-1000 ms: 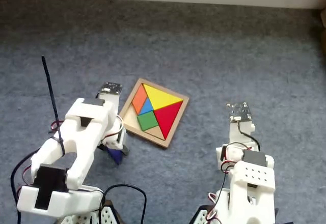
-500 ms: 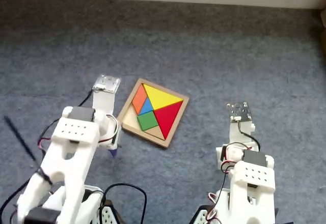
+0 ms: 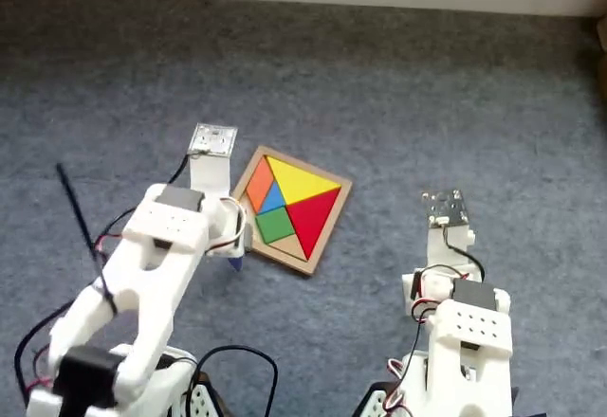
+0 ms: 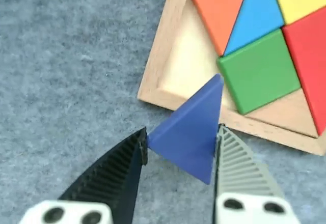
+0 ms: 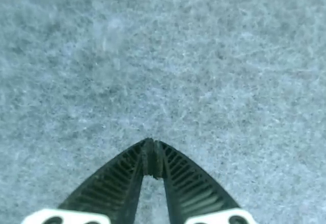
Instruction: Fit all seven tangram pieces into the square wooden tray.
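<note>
Dark blue, the small triangle (image 4: 189, 132) is pinched by its edges between my left fingers (image 4: 133, 152), its tip hanging over the near rim of the square wooden tray (image 4: 155, 66). The bare slot (image 4: 189, 68) beside the orange piece (image 4: 219, 7) and green square (image 4: 257, 71) looks like its place. I should carry it past the rim, turn it to match that gap, lower it flat, and only then let go. My right fingers (image 5: 130, 175) are closed on nothing above the grey tabletop (image 5: 204, 56).
</note>
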Controlling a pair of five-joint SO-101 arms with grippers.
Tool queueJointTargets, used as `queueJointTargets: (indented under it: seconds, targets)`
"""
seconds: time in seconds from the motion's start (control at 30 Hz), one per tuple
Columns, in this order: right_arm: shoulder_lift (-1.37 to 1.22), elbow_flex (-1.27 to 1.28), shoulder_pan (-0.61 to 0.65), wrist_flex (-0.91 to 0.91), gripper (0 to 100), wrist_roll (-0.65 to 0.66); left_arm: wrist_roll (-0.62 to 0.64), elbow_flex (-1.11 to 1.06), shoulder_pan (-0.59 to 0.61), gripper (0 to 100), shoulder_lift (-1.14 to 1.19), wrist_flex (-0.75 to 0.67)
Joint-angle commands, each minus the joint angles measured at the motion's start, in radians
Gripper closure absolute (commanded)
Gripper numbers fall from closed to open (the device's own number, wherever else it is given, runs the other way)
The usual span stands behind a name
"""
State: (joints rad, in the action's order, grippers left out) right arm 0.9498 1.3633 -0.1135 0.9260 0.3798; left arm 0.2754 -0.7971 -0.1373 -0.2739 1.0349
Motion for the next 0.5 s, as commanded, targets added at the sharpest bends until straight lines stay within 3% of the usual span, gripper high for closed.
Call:
queueJointTargets:
  seconds: [0.0, 0.17, 0.37, 0.47]
  targets:
    - [0.021, -0.005, -0.008, -0.013, 98.9, 0.003, 0.066, 0.133, -0.022, 85, 0.107, -0.014]
    - [0.021, -0.005, -0.008, -0.015, 98.9, 0.003, 0.115, 0.206, -0.022, 84, 0.174, -0.014]
    - [0.021, -0.005, -0.004, -0.015, 98.9, 0.006, 0.183, 0.214, -0.018, 67, 0.176, -0.008]
    - [0.021, -0.005, -0.004, -0.015, 98.9, 0.006, 0.18, 0.226, -0.013, 69, 0.176, -0.008]
